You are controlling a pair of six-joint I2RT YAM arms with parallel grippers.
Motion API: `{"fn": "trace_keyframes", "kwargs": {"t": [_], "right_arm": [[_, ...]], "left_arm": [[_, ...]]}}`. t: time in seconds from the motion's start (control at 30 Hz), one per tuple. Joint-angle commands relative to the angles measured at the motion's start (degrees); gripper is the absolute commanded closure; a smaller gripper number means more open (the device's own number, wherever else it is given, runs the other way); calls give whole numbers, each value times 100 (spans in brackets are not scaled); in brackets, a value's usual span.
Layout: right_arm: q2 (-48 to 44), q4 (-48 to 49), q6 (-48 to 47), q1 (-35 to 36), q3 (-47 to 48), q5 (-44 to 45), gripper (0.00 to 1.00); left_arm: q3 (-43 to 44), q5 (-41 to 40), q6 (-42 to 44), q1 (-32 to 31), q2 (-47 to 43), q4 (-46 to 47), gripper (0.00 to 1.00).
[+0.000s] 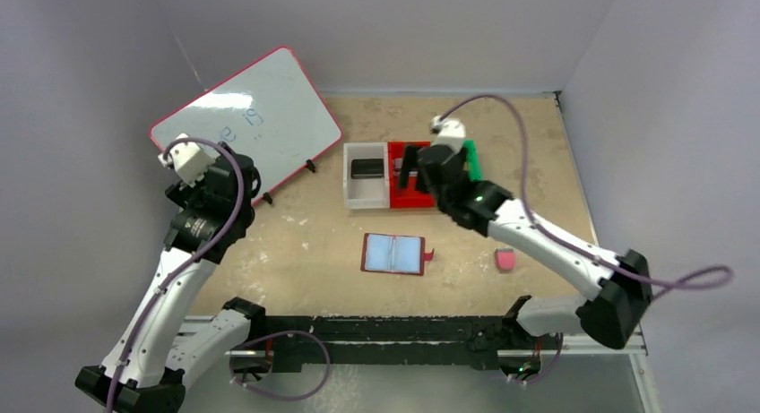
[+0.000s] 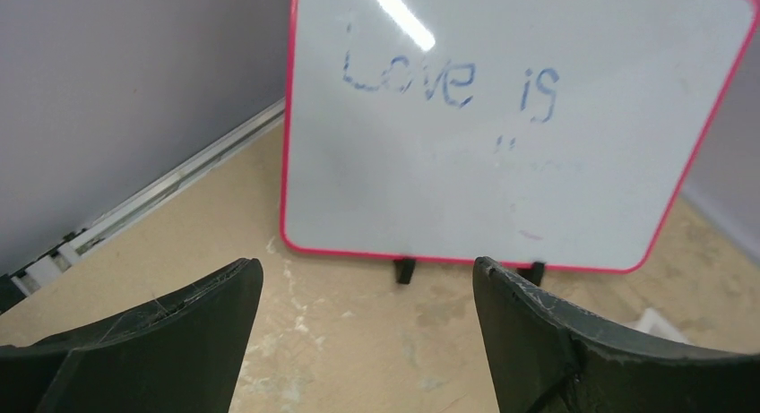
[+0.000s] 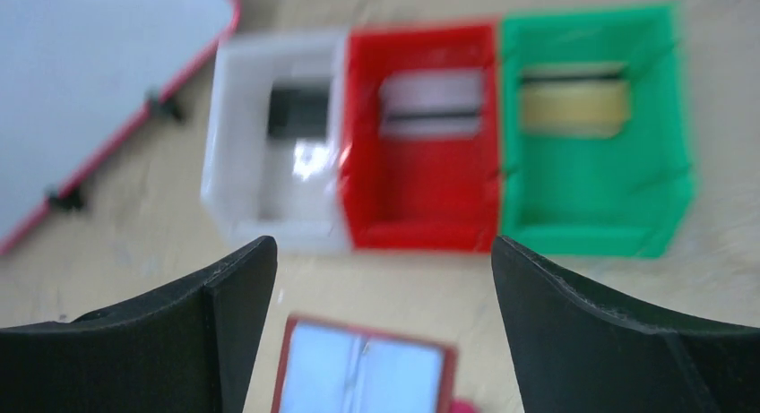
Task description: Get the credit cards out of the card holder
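Beneath right pincer (image 3: 381, 243), spread empty: bins (image 3: 421, 236) holding credit cards (image 3: 574, 106); toward its base, opened card holder (image 3: 363, 377); left pincer (image 2: 367, 262) also spread

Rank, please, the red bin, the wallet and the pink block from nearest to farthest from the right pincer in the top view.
1. The red bin, just below the right pincer.
2. The wallet, open, mid-table.
3. The pink block, towards the right.

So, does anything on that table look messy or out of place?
Nothing spilled or broken. The card holder lies open and flat; black card in the white bin, silver card in the red bin, gold card in the green bin. Only the pink block sits alone.
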Motion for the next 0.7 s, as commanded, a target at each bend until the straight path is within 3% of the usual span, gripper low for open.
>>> {"fn": "trace_keyframes", "kwargs": {"t": [0.0, 0.13, 0.2, 0.33, 0.67], "right_arm": [[-959, 980, -1184, -1279, 96, 308, 7], [-1174, 1411, -1340, -2912, 251, -1150, 1], [-1017, 1170, -1454, -3229, 560, -1124, 0], [-877, 979, -1662, -3349, 857, -965, 0], [-1352, 1272, -1853, -3347, 406, -869, 0]], "left_arm": [[969, -177, 192, 37, 378, 77, 12], [1534, -437, 236, 40, 717, -30, 11], [1711, -555, 332, 36, 823, 0, 11], [2082, -592, 515, 41, 998, -66, 11], [2175, -521, 659, 39, 931, -89, 10]]}}
